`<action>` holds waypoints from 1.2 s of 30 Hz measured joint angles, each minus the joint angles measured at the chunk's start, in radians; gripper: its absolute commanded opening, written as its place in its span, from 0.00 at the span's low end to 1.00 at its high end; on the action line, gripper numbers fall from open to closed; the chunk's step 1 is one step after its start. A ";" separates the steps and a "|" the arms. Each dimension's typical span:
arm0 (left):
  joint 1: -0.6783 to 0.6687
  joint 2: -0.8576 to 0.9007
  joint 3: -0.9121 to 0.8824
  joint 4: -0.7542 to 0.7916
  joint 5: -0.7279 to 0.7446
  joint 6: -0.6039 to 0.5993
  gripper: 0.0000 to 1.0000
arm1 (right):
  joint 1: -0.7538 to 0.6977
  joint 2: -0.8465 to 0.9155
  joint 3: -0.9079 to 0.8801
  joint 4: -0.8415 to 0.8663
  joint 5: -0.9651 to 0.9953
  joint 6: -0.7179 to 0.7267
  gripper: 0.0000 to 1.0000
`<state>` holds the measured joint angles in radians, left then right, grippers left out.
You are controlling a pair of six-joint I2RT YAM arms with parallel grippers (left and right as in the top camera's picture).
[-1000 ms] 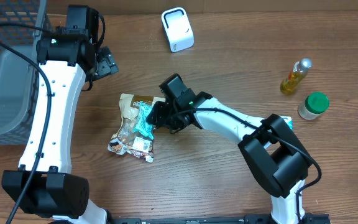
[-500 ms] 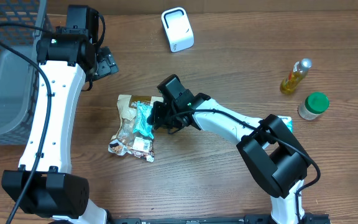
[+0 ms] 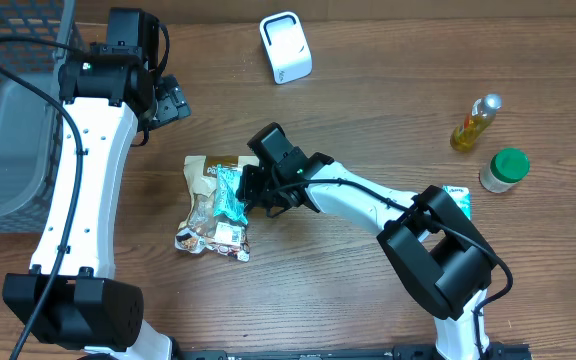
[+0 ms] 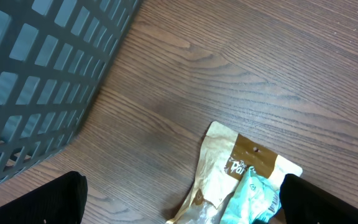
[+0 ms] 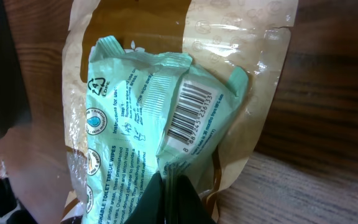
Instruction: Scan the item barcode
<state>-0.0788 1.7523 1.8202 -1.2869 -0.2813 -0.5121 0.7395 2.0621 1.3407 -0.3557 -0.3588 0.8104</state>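
A mint-green wipes packet (image 5: 135, 118) lies on a tan snack bag (image 5: 247, 37), its barcode (image 5: 190, 109) facing up. My right gripper (image 5: 169, 180) is shut on the packet's near edge, the film pinched between the jaws. From overhead, the packet (image 3: 230, 192) and the right gripper (image 3: 251, 192) sit at the table's middle, over the bag (image 3: 208, 215). The white scanner (image 3: 286, 47) stands at the back. My left gripper (image 3: 168, 100) hangs open further back on the left, above bare wood. In its wrist view the left gripper (image 4: 182, 208) holds nothing, and the bag (image 4: 219, 168) lies below.
A grey mesh basket (image 3: 8, 110) fills the left edge and also shows in the left wrist view as the basket (image 4: 36, 74). At the right stand a yellow oil bottle (image 3: 475, 122) and a green-lidded jar (image 3: 505, 170).
My right gripper has moved slightly left and closed its jaws on the mint packet's edge. The left arm has not moved.
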 measured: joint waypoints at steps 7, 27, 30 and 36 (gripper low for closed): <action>0.000 0.000 0.000 0.000 0.000 0.000 1.00 | -0.058 -0.021 0.000 -0.102 -0.084 -0.062 0.04; 0.000 0.000 0.000 0.000 0.000 0.000 1.00 | -0.314 -0.124 0.000 -0.616 0.090 -0.540 0.04; 0.000 0.000 0.000 0.000 0.000 0.000 1.00 | -0.315 -0.124 0.000 -0.624 0.149 -0.565 0.04; 0.000 0.000 0.000 0.000 0.000 0.000 1.00 | -0.314 -0.124 0.000 -0.625 0.195 -0.587 0.04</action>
<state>-0.0788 1.7523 1.8202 -1.2869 -0.2813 -0.5121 0.4255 1.9385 1.3403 -0.9806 -0.1638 0.2237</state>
